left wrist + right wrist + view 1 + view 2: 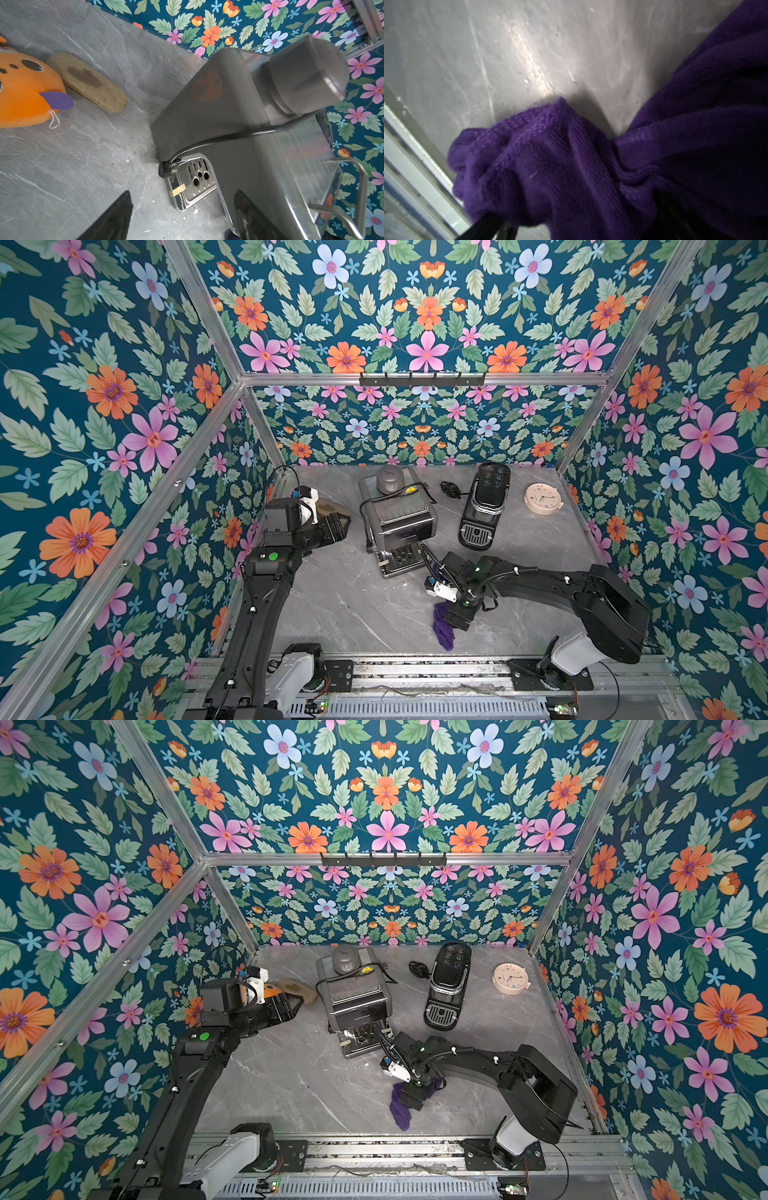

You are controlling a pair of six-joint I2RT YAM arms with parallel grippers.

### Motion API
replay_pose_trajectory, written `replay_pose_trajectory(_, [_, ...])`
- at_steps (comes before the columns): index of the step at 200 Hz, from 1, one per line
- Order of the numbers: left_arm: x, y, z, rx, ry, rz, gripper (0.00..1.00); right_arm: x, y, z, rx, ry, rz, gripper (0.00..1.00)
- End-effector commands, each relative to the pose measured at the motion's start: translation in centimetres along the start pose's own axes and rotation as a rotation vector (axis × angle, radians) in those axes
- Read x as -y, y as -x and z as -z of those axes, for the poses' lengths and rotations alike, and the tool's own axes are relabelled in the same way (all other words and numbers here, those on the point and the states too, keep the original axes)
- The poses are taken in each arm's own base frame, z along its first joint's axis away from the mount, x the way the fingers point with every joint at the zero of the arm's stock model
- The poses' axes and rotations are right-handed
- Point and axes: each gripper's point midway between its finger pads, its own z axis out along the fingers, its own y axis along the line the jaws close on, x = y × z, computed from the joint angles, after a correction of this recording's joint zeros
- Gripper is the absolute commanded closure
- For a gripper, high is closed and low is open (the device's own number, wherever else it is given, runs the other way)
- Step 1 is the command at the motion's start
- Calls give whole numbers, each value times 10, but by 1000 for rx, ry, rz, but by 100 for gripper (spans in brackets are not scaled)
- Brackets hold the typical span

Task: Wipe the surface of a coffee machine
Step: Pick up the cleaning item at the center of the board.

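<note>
A silver coffee machine (399,518) (357,994) (228,116) with a grey knob on top stands mid-table. A black capsule coffee machine (484,502) (449,982) stands to its right. My left gripper (345,522) (298,1003) (182,192) hovers open just left of the silver machine, holding nothing. A purple knitted cloth (442,626) (401,1110) (571,166) lies bunched on the table near the front. My right gripper (457,618) (415,1096) points down into it. The cloth partly covers its jaws, and both dark fingers show.
A pink clock (543,498) lies at the back right and a coiled black cord (451,489) between the two machines. An orange plush (25,91) and a tan oval pad (87,83) sit at the left. The silver machine's plug (165,170) rests by its drip tray.
</note>
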Motion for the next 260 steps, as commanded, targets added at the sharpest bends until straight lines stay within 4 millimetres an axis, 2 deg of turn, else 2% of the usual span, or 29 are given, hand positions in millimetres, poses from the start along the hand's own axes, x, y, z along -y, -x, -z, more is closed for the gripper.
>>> replay_pose_trajectory(1, [1, 4, 1, 20, -3, -4, 22, -2, 7, -6, 16, 19, 1, 24])
replay_pose_trajectory(26, [0, 5, 0, 24, 3, -3, 22, -2, 15, 1, 51, 16, -7, 40])
replay_pose_trajectory(45, [0, 7, -2, 28, 0, -3, 23, -2, 18, 7, 76, 11, -20, 43])
replay_pose_trajectory(53, [0, 7, -2, 29, -1, -3, 23, -1, 19, 8, 82, 7, -28, 39])
replay_pose_trajectory(72, [0, 8, -4, 24, -3, 0, 23, 4, 21, 15, 85, -26, -65, 15])
replay_pose_trajectory(91, [1, 9, -4, 22, -3, -3, 23, 4, 25, 27, 114, -31, -93, 1])
replay_pose_trajectory(126, [-1, 8, -4, 24, 8, -8, 23, 12, 25, 36, 158, -82, -130, 1])
replay_pose_trajectory(148, [-3, 7, -6, 18, 8, -4, 23, 19, 22, 24, 139, -87, -144, 1])
replay_pose_trajectory(174, [-3, 6, -8, 11, 7, 7, 23, 26, 15, 5, 34, -92, -148, 1])
replay_pose_trajectory(179, [-3, 6, -8, 13, 7, 6, 23, 26, 14, 1, 16, -84, -147, 4])
replay_pose_trajectory(188, [-4, 6, -8, 12, 8, 7, 23, 25, 15, 0, 5, -71, -146, 17])
replay_pose_trajectory(194, [-4, 6, -8, 12, 9, 7, 24, 23, 11, -9, -33, -54, -144, 25])
replay_pose_trajectory(221, [-3, 8, -7, 18, 8, 2, 23, 12, 20, -1, 8, 12, -140, 48])
replay_pose_trajectory(225, [-3, 8, -7, 20, 8, -1, 23, 10, 24, 9, 44, 13, -138, 50])
replay_pose_trajectory(260, [-2, 15, -5, 42, 14, -13, 25, 3, 24, 51, 102, 21, -183, 68])
